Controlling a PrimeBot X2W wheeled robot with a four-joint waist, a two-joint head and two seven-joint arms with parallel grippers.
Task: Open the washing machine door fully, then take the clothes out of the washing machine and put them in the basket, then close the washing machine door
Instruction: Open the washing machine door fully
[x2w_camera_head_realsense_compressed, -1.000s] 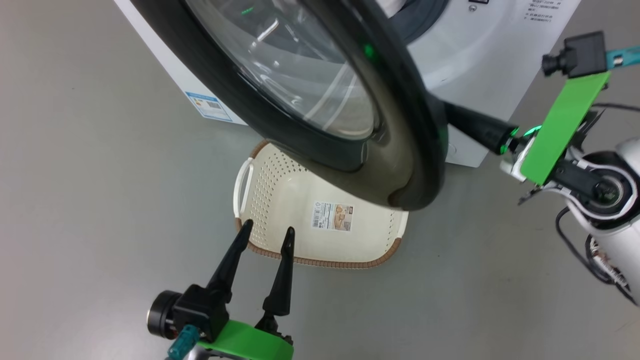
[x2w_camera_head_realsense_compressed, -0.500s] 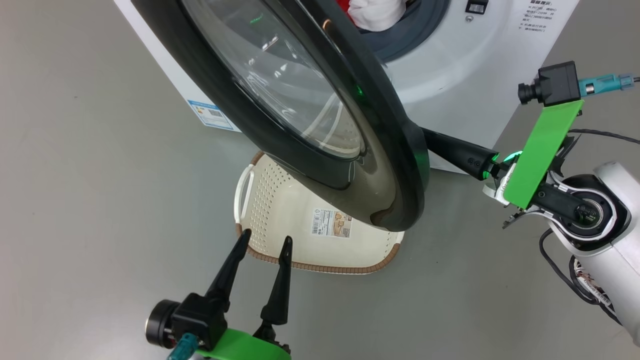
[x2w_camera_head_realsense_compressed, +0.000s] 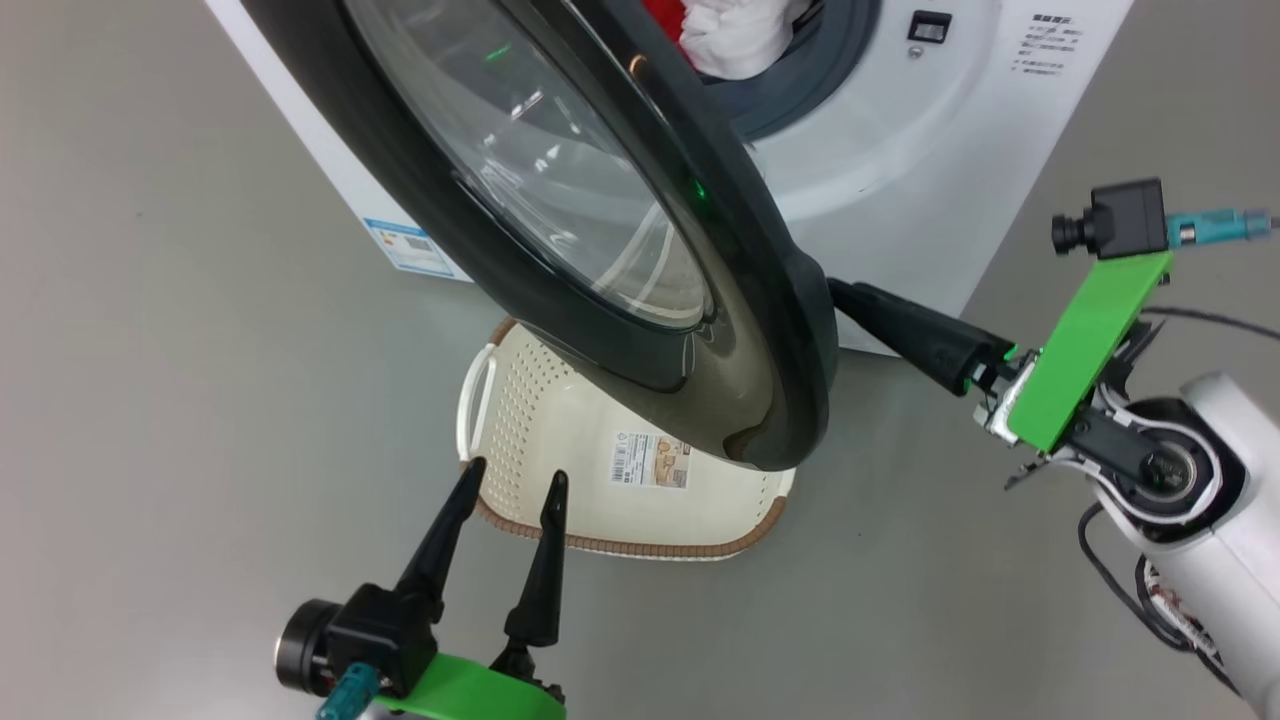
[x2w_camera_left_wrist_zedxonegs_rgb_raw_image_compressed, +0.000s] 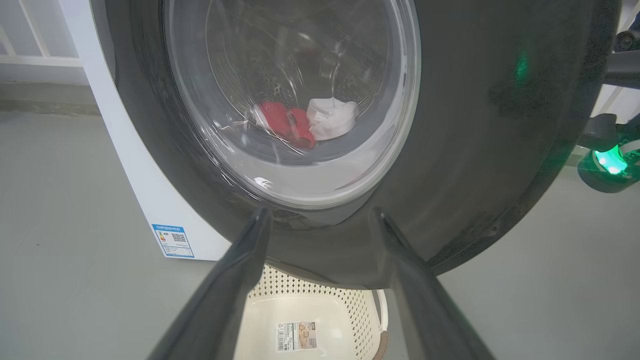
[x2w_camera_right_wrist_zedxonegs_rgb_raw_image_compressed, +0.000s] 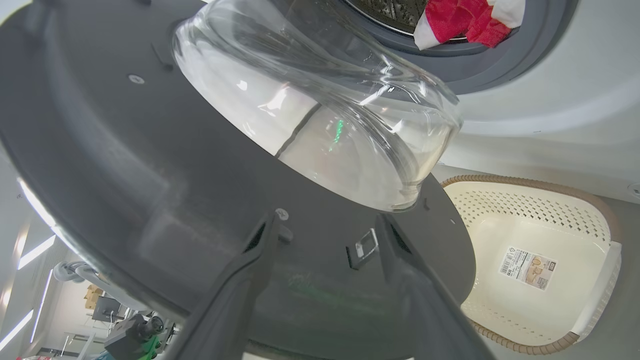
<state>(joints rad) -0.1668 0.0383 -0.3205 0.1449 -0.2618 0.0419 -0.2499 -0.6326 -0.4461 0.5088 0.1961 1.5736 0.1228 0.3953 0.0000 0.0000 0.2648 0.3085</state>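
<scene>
Door (x2w_camera_head_realsense_compressed: 600, 230) stands part-open across the upper centre of the head view, overhanging the basket (x2w_camera_head_realsense_compressed: 515, 420). The basket is set on the floor just before the washer (x2w_camera_head_realsense_compressed: 900, 150), probably so the clothes (x2w_camera_head_realsense_compressed: 735, 40), at the drum mouth at top centre, travel a short way.

Right gripper (x2w_camera_right_wrist_zedxonegs_rgb_raw_image_compressed: 327, 217): jaws spread, gripping nothing. It sits at centre right behind the door rim, apparently to push the door wider. The door's inner face lies directly ahead of its fingers; contact cannot be confirmed.

Left gripper (x2w_camera_head_realsense_compressed: 512, 485): jaws spread, empty, at lower left near the basket's front rim, below the door.
</scene>
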